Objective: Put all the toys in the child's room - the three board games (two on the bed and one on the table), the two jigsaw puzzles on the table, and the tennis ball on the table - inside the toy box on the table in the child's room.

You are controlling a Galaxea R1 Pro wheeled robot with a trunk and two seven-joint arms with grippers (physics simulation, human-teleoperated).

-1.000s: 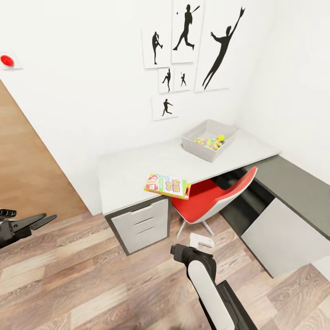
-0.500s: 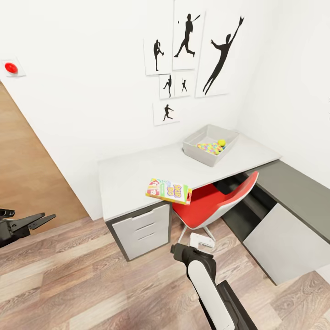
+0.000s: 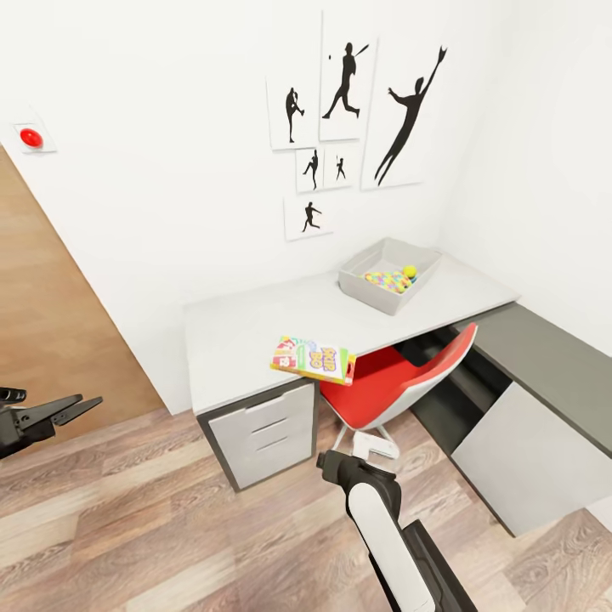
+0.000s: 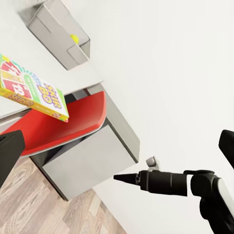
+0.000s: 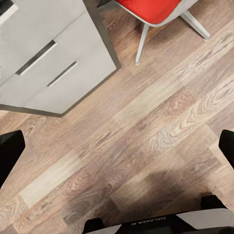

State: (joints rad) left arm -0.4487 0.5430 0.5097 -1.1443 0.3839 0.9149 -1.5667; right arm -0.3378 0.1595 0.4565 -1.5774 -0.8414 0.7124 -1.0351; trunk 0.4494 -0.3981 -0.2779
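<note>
Skip-Bo board game [image 3: 312, 359] overhangs the worktop [image 3: 246, 327] front edge above the red chair [image 3: 395, 379]. My left end effector [image 3: 59, 411] hangs spread and empty at far left; the toy box [image 3: 389, 274] (ball inside) sits rightward. Right end effector: spread and empty.

red wall button [image 3: 31, 137], wooden door [image 3: 42, 314], wood-plank floor [image 3: 170, 527]

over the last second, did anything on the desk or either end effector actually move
Only the camera moved: the whole view shifted slightly, so the desk and wall prints sit a little differently in frame. The Skip-Bo carton overhangs the desk's front edge as before, and the toy box holds the tennis ball and jigsaw puzzles as it did. The left end effector is unchanged, holding nothing.
</note>
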